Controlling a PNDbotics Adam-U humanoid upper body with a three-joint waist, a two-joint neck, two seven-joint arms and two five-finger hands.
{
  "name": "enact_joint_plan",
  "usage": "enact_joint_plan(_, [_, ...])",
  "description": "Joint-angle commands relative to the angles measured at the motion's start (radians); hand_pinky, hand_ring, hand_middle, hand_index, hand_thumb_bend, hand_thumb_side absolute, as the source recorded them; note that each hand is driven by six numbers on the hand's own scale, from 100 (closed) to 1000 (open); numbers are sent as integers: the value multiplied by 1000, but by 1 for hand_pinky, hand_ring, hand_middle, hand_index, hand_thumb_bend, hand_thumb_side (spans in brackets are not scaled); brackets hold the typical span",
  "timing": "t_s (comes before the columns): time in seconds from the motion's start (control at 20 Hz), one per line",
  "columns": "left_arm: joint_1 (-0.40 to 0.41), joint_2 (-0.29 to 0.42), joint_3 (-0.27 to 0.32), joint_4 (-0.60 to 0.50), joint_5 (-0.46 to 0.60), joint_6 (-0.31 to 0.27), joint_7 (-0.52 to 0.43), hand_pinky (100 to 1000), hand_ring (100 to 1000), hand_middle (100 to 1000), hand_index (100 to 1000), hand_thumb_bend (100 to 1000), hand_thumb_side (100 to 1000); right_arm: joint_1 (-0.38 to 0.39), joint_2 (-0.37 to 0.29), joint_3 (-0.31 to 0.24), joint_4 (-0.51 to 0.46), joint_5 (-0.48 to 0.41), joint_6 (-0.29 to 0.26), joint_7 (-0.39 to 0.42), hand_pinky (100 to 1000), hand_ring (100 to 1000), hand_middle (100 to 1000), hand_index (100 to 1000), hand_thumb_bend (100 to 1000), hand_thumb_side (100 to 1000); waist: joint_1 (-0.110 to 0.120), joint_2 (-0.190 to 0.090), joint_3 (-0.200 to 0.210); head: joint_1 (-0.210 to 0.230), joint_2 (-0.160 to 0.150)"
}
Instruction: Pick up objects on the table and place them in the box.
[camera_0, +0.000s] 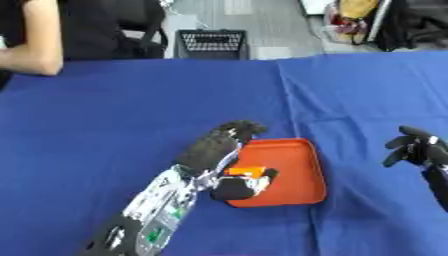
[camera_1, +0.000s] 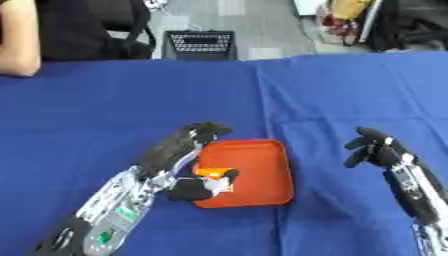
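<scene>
Left hand (camera_0: 219, 150) reaches in from lower left, lying along the left rim of the orange tray (camera_0: 293, 170); fingers curl over the tray's far-left corner, thumb tucked in over the tray floor. A small orange object (camera_0: 246, 171) sits between thumb and palm, loose there, lying on the tray's near-left part. Right hand (camera_1: 374, 149) hovers right of the tray, well apart from it, fingers loosely bent, holding nothing. Surface: table under a blue cloth (camera_0: 131, 100), a fold line running down it past the tray. Beyond the far edge: grey floor, a black mesh basket (camera_0: 211, 44), bags at upper right. A person's bare arm (camera_0: 39, 40) rests at the far-left corner of the cloth.
</scene>
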Motion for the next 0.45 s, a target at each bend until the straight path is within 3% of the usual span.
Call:
enact_joint_plan(0.05, [19,20,64,-82,95,43,49,1000,1000,959,1000,246,716,-9,-14,-7,-10,-3,-2,-1,557,553,664,902,100,936,-4,-14,4,-7,-10])
enact_joint_plan(0.1, [35,24,81,-103,163,46,67,1000,1000,979,1000,197,782,-9,-14,-8,-11,-3,-2,-2,557,553,664,902,100,935,-4,-14,7,-10,-10])
enact_joint_plan(0.15, [50,30,97,-122,243,42,86,1000,1000,982,1000,100,908,-9,-14,-9,-10,-2,-2,-3,557,553,664,902,100,936,-4,-13,9,-12,-10])
enact_joint_plan(0.2, [65,40,119,-143,321,33,111,1000,1000,981,1000,202,785,-8,-14,-10,-10,-2,-2,-4,557,553,664,902,100,936,-4,-13,13,-13,-11])
enact_joint_plan(0.45, [147,69,224,-221,582,-27,221,1000,1000,983,1000,273,775,-7,-15,-14,-10,2,-3,-8,557,553,664,902,100,935,-6,-11,26,-21,-13])
